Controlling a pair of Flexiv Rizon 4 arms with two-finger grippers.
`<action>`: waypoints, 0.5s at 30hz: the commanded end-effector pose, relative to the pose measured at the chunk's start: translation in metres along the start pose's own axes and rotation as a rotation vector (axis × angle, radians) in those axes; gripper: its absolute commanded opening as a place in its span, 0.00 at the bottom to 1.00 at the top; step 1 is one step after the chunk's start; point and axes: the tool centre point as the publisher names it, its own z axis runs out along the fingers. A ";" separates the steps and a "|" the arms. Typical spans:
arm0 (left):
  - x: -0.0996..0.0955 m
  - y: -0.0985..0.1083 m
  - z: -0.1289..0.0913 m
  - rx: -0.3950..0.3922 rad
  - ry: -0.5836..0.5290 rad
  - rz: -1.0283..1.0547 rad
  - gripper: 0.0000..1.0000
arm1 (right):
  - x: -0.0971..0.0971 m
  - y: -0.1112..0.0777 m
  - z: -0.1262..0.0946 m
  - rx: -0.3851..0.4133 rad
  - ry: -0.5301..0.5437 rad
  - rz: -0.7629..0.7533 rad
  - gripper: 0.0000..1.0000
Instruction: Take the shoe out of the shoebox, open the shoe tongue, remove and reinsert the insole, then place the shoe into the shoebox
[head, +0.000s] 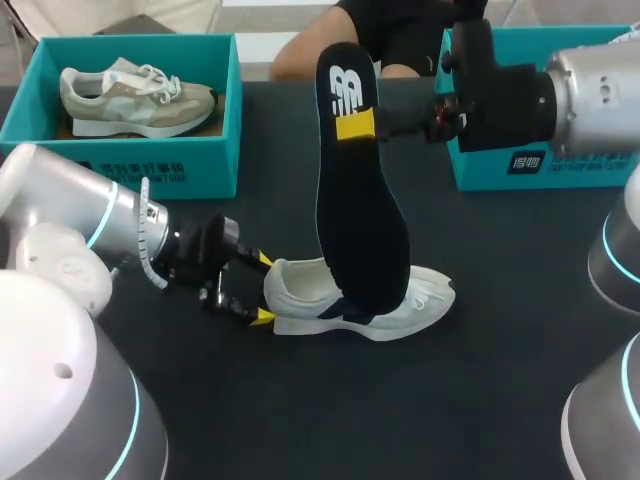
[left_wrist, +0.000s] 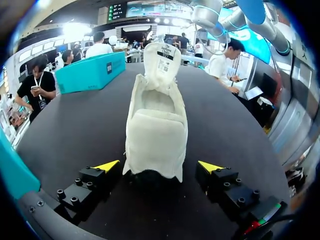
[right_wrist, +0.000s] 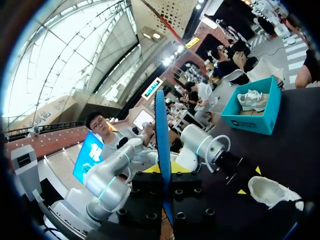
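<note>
- A white shoe (head: 300, 290) with a soft textile upper stands on its sole at the centre of the dark, matte tabletop (head: 400, 400). Its tongue (left_wrist: 162, 57) is raised and carries a printed label.
- The left pincer (head: 262, 290) is released, with a yellow tip on each side of the heel and not touching it.
- The right pincer (head: 358, 125) is clenched on a thin, flat, dark insole (head: 355, 230), held upright over the shoe. There is a white logo near its top.
- A teal cardboard shoebox (head: 170, 165) at the upper left holds a second shoe (head: 135, 95), beige and white. Its front wall has dark print.
</note>
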 end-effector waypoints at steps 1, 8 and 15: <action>0.002 -0.017 -0.021 -0.200 0.018 -0.007 1.00 | 0.000 -0.001 0.002 -0.001 -0.004 0.001 0.00; 0.003 -0.029 -0.034 -0.368 0.049 -0.019 1.00 | 0.000 -0.001 0.002 -0.001 -0.004 0.001 0.00; 0.003 -0.037 -0.032 -0.500 0.045 -0.050 1.00 | 0.000 -0.001 0.002 -0.001 -0.004 0.001 0.00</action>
